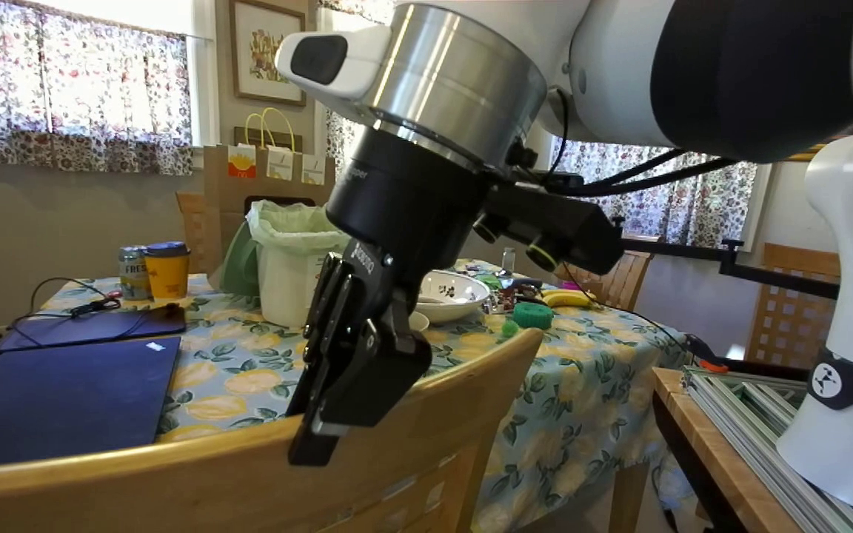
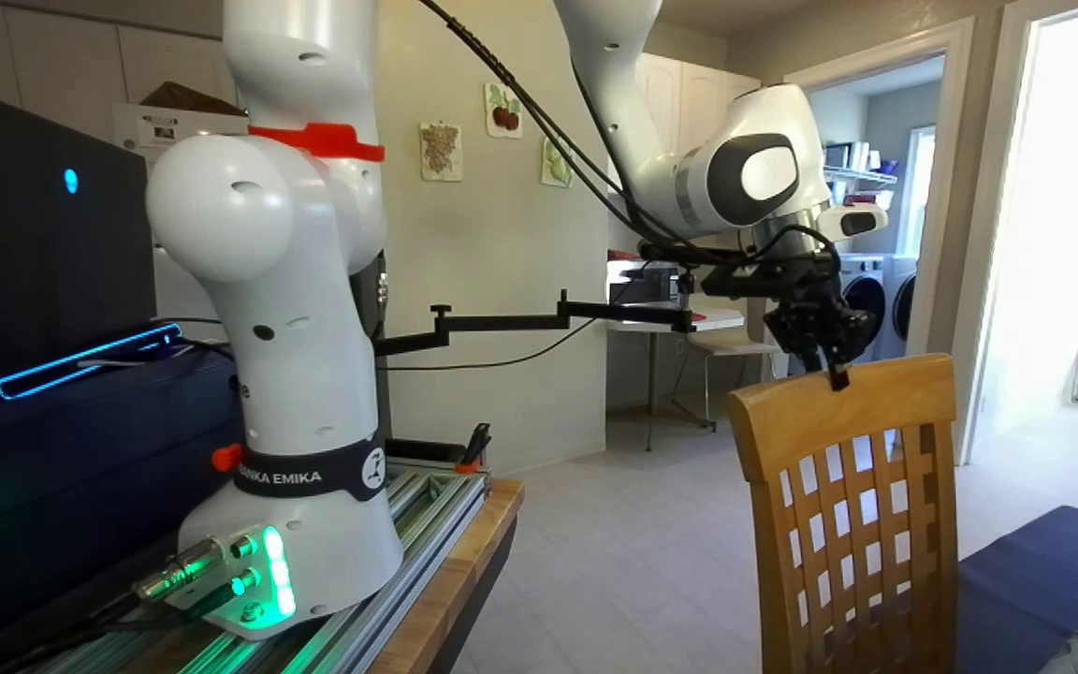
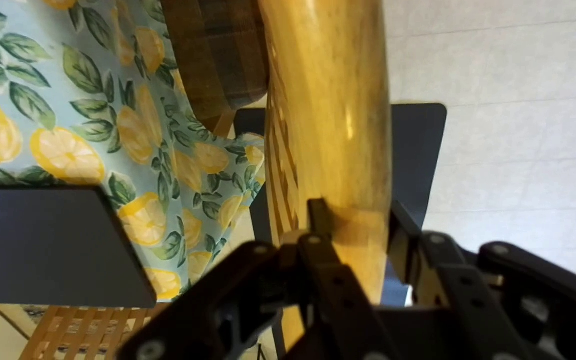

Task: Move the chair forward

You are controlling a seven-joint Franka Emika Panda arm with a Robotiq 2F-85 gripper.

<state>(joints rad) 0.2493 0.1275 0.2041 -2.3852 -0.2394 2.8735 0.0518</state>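
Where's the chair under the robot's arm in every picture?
In an exterior view: the chair, lower left, reaching past centre.
In an exterior view: the chair, lower right.
Wrist view: its top rail, running down just right of centre.
Shared landmark: the end effector, at that rail.

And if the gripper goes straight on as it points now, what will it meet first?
Probably the chair's top rail, which sits between the fingers of the gripper; the remaining depth is hard to judge.

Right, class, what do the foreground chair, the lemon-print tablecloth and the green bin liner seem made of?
Chair: wood, apparently varnished, given grain and glossy highlights.
Tablecloth: matte fabric, perhaps coated, draping in folds.
Bin liner: probably thin plastic, translucent and crinkled.
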